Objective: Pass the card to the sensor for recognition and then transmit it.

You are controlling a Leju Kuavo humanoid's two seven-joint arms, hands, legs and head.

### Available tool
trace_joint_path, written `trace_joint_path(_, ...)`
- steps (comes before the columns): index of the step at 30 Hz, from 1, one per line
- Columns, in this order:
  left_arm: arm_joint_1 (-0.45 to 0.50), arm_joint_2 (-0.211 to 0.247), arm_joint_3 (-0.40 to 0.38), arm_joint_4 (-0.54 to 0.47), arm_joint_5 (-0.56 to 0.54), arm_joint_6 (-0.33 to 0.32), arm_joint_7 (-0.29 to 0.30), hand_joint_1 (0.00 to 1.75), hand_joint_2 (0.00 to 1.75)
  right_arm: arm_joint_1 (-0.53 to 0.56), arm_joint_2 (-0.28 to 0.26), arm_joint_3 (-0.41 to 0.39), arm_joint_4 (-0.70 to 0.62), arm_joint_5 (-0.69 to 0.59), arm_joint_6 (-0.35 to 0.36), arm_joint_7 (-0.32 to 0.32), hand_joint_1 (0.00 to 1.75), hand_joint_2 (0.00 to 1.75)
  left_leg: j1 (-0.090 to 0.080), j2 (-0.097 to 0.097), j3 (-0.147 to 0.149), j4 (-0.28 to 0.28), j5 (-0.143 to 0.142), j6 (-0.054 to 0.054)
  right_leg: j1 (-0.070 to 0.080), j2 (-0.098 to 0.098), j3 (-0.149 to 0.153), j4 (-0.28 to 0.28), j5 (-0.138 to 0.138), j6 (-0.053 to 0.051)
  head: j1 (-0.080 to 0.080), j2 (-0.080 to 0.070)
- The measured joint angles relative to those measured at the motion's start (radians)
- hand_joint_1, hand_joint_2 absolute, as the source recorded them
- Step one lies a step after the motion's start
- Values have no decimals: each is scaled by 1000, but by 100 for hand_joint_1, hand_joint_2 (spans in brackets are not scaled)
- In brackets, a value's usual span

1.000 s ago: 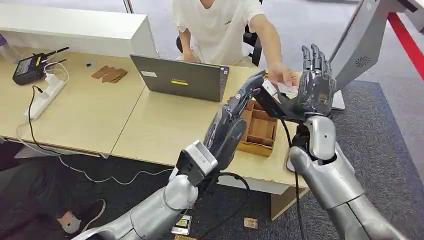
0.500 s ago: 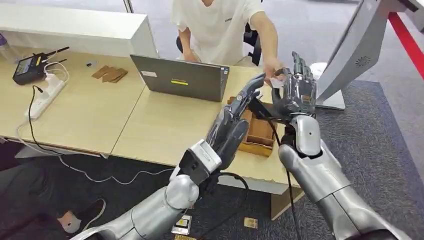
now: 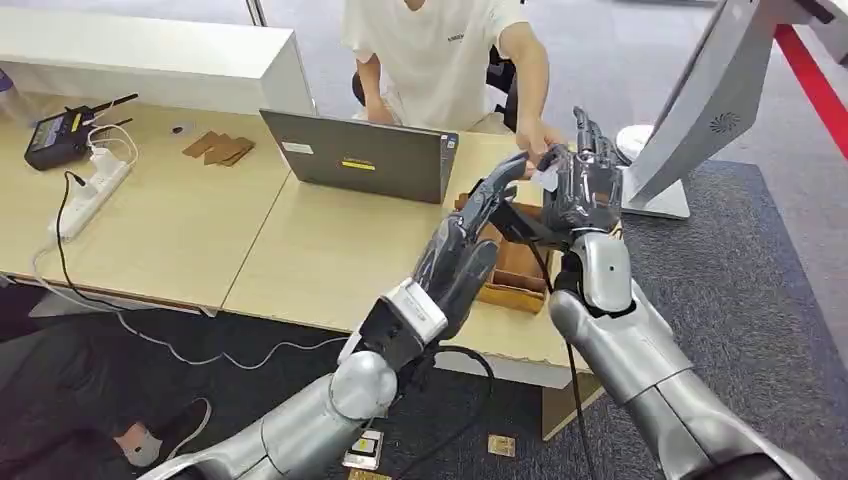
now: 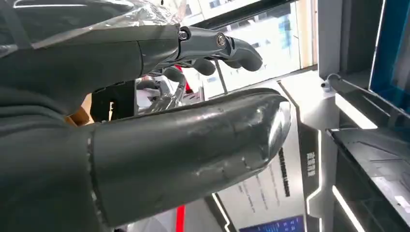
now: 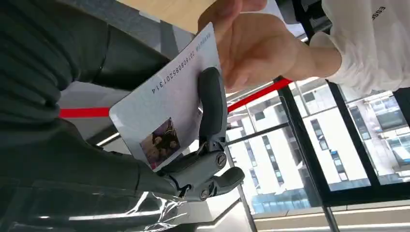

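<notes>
While right hand (image 5: 145, 159) holds card (image 5: 167, 111), long axis toward person's hand (image 5: 251, 48).

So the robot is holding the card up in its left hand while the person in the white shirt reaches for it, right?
Not quite: it is the right hand that holds the card, as the right wrist view shows, a dark finger lying across its face. The left hand is raised beside it and holds nothing. The person's hand is indeed at the card's far edge.
</notes>
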Motion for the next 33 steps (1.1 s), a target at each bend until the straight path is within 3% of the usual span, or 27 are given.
trace_joint_path(9,2,3,-5,0,-13,13,18,0,0,7,-21,4,-24,-70,-44,15,175,175,0,0,0,0,0,0,0,0,-1,0,0,0,0,0)
trace_joint_path(21,14,21,-2,-16,-45,25,49,0,0,158,-189,-75,-191,-103,-37,108,175,175,0,0,0,0,0,0,-1,0,0,-1,0,0,0,0)
trace_joint_path(27,10,29,-2,-26,-38,49,59,0,0,241,-262,-131,-240,-111,-32,108,175,175,0,0,0,0,0,0,-1,0,0,-1,0,0,0,0)
trace_joint_path(33,3,34,-3,-26,-23,59,59,0,0,281,-283,-160,-243,-115,-31,83,175,175,0,0,0,0,0,0,0,0,0,0,0,0,0,0)
